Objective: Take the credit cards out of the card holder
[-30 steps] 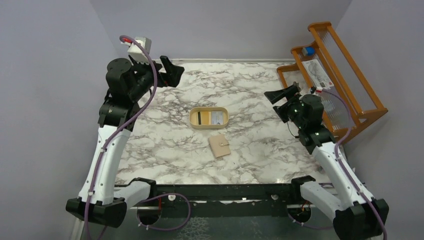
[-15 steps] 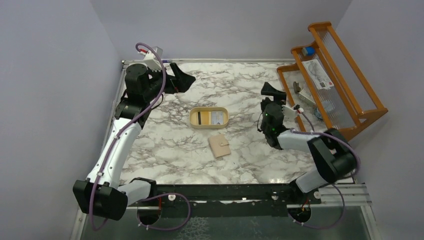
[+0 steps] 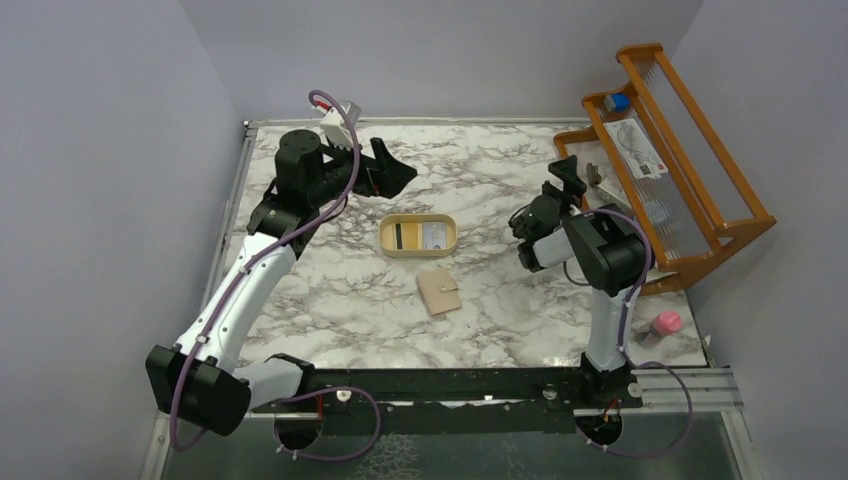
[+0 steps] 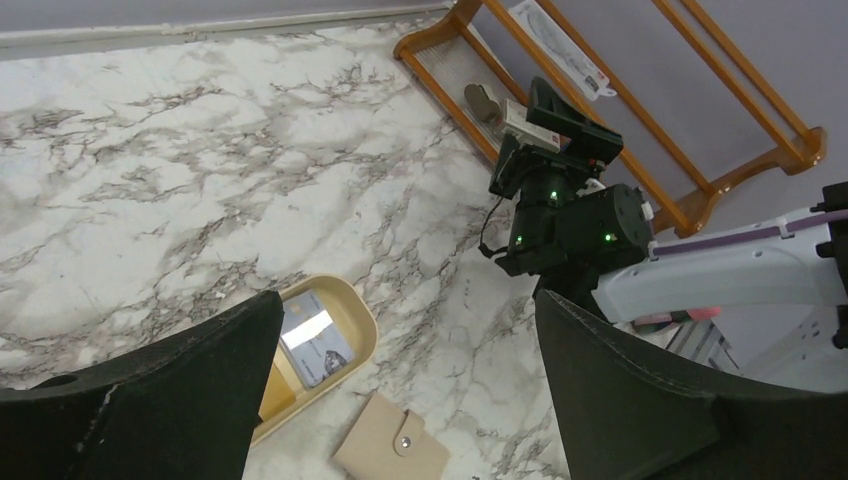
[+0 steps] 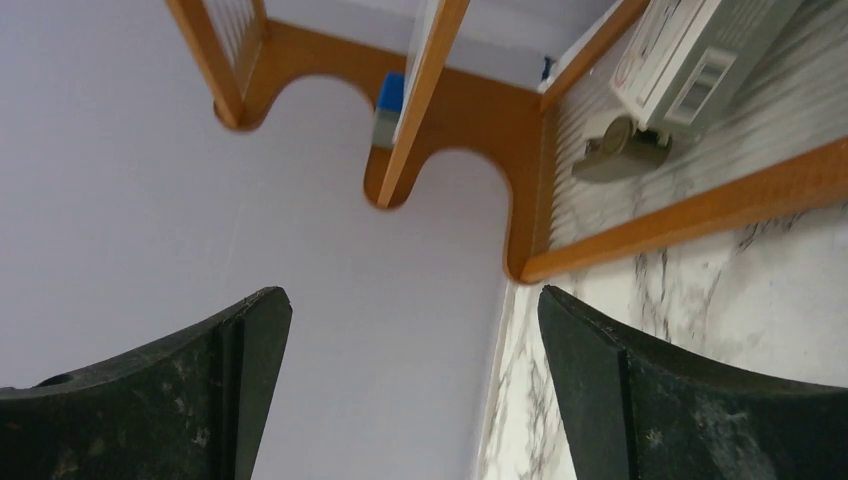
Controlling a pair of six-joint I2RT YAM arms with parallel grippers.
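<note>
Left gripper [image 3: 400,173]: jaws wide apart, nothing between them, up in the air over the table [image 3: 330,300]. In its wrist view the tray [image 4: 366,322] sits below and just ahead of it. The tray's left end is hidden behind the left finger [image 4: 150,400].

Cards are in the tray, not in the holder. A bluish card [image 4: 315,335] lies flat in the end of the tray that the wrist view shows. A striped card [image 3: 400,236] lies in the other end, the end nearer the left gripper. There is a yellowish bit against the left finger in the wrist view (can't tell if that's a third card).

Holder [image 3: 439,292]: folded shut, flat on the table, snap [image 4: 405,441] up. It lies just past the tray as seen from the left gripper, near the tray but not touching it. Neither gripper touches it.

Right gripper [image 3: 563,172]: jaws fully apart, empty, in the air. It points at the rack [image 5: 440,110] and the wall, with the rack close in front. Between its fingers the wrist view shows wooden rails, a blue block [image 5: 390,105] and a white box [image 5: 700,50] on the rack. Tray and holder are well apart from this gripper, off on the left arm's side and out of its wrist view.
</note>
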